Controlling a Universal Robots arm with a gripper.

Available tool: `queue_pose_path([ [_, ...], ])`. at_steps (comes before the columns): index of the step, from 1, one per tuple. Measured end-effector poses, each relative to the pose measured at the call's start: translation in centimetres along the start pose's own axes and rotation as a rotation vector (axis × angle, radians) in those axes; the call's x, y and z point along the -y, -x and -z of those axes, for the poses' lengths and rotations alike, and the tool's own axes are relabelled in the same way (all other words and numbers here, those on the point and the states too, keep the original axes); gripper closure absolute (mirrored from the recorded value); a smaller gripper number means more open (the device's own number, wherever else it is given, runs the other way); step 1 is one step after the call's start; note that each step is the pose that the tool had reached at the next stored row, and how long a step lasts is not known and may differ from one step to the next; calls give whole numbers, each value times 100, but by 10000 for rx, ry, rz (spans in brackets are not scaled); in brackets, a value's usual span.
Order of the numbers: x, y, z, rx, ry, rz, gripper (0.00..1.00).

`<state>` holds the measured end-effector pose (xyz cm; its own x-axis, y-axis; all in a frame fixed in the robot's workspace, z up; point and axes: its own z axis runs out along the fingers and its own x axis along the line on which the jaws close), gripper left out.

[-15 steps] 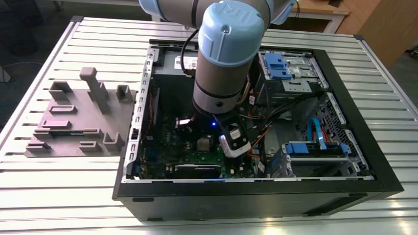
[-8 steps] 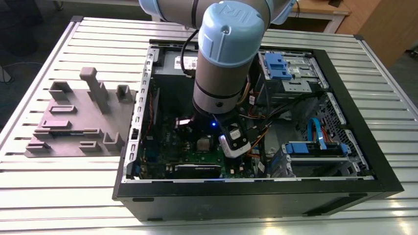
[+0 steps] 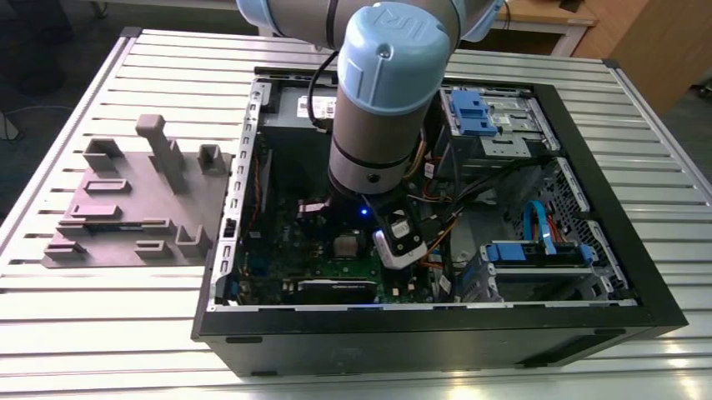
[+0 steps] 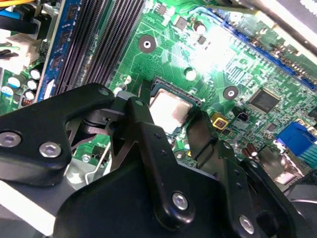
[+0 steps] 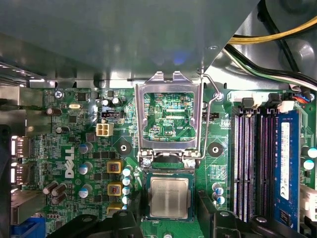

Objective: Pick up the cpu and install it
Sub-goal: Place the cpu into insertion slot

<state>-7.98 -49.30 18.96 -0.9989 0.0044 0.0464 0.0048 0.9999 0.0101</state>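
The cpu [image 5: 169, 197] is lying flat in the socket [image 5: 145, 198], with the lid frame [image 5: 171, 114] standing open. The gripper [image 4: 167, 119] is straddling it, fingers [image 4: 143, 134] spread; whether they are touching it is hard to tell. At the centre of the exterior view, the arm [image 3: 384, 108] leaves the socket in sight.

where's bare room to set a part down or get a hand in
Free: bare table in front of the case and along its side at the exterior view's right. Crowded: inside the case, with the gripper over the cpu, and where the grey fixture sits.
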Motion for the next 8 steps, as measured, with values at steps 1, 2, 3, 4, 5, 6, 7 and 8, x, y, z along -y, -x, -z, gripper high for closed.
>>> queue_pose_path([
  [1, 0, 0, 0, 0, 0, 0, 44],
  [2, 0, 0, 6, 0, -1, 0, 44],
  [3, 0, -1, 13, 1, 1, 0, 44],
  [4, -1, -1, 20, 0, 1, 0, 44],
  [5, -1, -1, 20, 2, 4, 0, 44],
  [6, -1, -1, 20, 2, 4, 0, 44],
  [7, -1, -1, 20, 1, 2, 0, 44],
  [8, 0, -1, 17, 1, 1, 0, 44],
])
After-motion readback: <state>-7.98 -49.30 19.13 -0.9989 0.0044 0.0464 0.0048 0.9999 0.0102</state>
